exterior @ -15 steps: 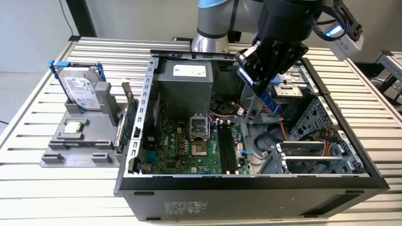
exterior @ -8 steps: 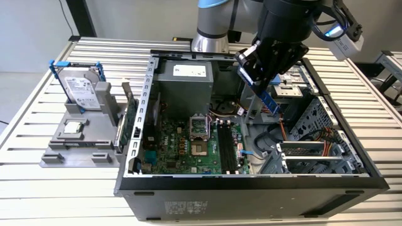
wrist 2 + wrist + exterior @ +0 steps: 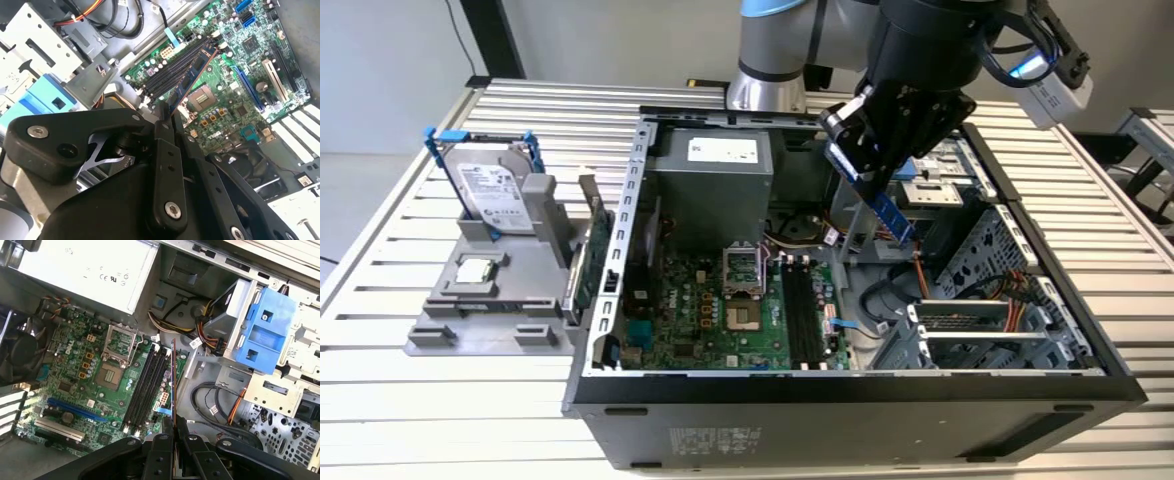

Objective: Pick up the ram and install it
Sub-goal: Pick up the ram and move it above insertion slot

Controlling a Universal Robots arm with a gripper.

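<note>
My gripper (image 3: 865,170) is shut on the ram (image 3: 887,210), a thin dark blue stick that hangs slanting down from the fingers over the open computer case (image 3: 854,385). In the exterior view the ram sits above the case's middle, toward the exterior view's right of the black memory slots (image 3: 803,310) on the green motherboard (image 3: 707,320). In the second wrist view the ram (image 3: 192,80) reaches out from the gripper (image 3: 167,116) toward the slots (image 3: 172,72). In the first wrist view the ram (image 3: 173,385) appears edge-on, rising from the gripper (image 3: 173,424) just beside the slots (image 3: 149,385).
A grey power supply (image 3: 714,170) fills the case's back. Drive cages and cables (image 3: 974,300) crowd the exterior view's right; a blue caddy (image 3: 265,330) is among them. Outside the case stand an upright green card (image 3: 594,250), a hard drive in a blue frame (image 3: 494,185) and a grey fixture (image 3: 480,320).
</note>
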